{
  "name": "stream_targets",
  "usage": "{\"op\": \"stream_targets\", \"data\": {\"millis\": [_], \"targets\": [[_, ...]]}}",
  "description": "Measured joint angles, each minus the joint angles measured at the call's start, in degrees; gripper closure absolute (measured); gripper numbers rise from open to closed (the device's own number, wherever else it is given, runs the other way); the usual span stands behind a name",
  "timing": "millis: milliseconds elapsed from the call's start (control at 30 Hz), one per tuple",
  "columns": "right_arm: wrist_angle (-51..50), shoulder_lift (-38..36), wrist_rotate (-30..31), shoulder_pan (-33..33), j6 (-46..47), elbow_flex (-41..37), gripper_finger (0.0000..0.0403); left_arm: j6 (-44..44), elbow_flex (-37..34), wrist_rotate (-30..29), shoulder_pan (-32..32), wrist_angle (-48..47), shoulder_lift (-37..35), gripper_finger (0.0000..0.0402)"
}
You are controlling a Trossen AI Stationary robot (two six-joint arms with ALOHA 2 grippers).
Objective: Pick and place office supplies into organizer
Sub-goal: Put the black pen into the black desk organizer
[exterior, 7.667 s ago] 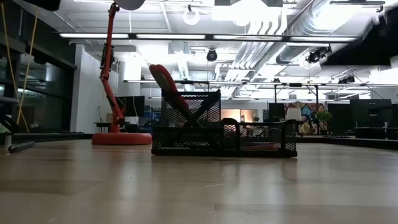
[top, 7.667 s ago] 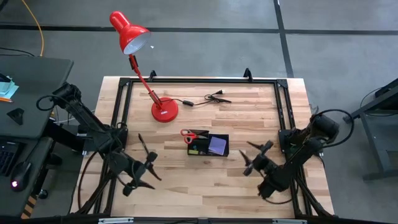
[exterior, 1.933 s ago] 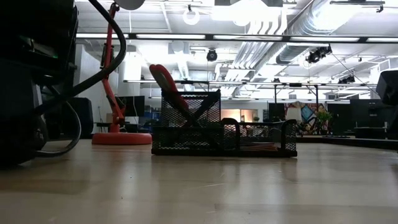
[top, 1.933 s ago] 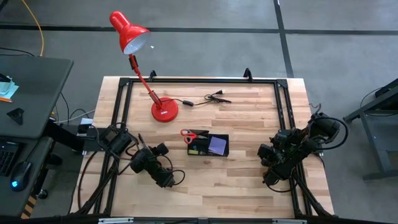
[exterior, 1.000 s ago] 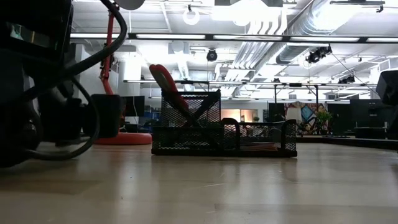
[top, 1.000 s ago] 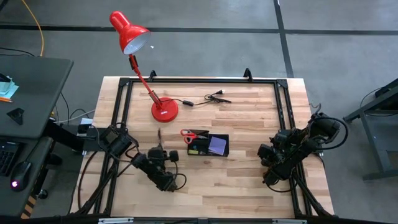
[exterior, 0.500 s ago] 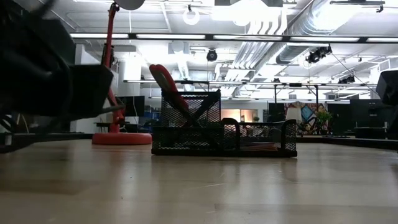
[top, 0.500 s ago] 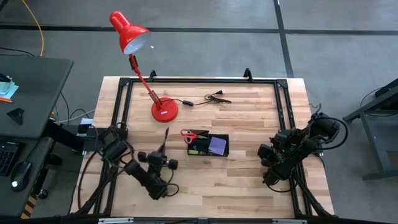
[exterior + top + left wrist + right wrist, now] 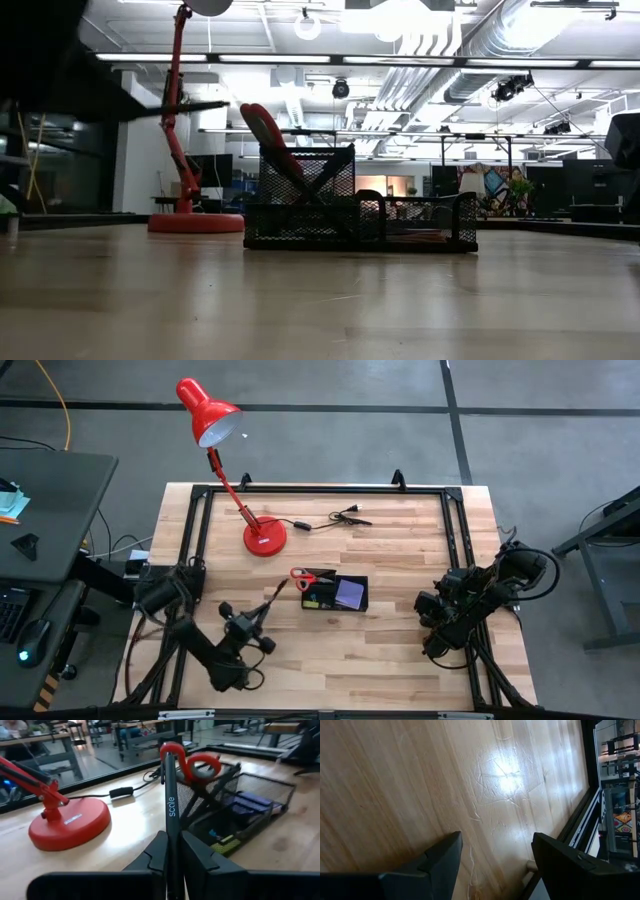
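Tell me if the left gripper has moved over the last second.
Yes. In the high view the left gripper, shut on a black pen, has swung round so the pen tip now points toward the organizer.

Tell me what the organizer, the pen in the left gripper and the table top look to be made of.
Organizer: black wire mesh, probably metal; you can see through its walls.
Pen: smooth black body with white lettering, likely plastic with a slight sheen, pinched in the left gripper.
Table top: pale wooden planks with visible grain and seams, lightly glossy where light reflects in the right wrist view.
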Motion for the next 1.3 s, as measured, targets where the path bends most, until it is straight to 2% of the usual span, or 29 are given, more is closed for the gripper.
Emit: {"op": "stream_targets", "data": {"millis": [167,333,400,567,667,800,1100,1300], "targets": [[0.0,0.0,0.0,0.0,0.0,0.0,0.0167,0.8,-4.8,-1.6,-1.2,0.1,-6.9,0.0383],[0.0,0.0,0.0,0.0,0.0,0.0,0.0167,2.2,-8.4,-8.9,-0.4,0.0,-13.0,0.038],[0.0,0.0,0.0,0.0,0.0,0.0,0.0166,3.4,-8.6,-13.7,1.4,0.0,-13.8,0.0377],[0.0,0.0,0.0,0.0,0.0,0.0,0.0166,3.2,-8.2,-14.9,5.6,1.1,-14.6,0.0383],[0.0,0.0,0.0,0.0,0.0,0.0,0.0167,5.8,-7.7,-18.7,6.2,2.4,-14.9,0.0384],[0.0,0.0,0.0,0.0,0.0,0.0,0.0167,9.4,-7.8,-18.7,6.2,3.0,-15.1,0.0376],[0.0,0.0,0.0,0.0,0.0,0.0,0.0167,10.0,-7.8,-18.6,5.2,3.1,-16.2,0.0376],[0.0,0.0,0.0,0.0,0.0,0.0,0.0167,10.0,-7.8,-18.6,2.3,5.1,-16.2,0.0379]]}}
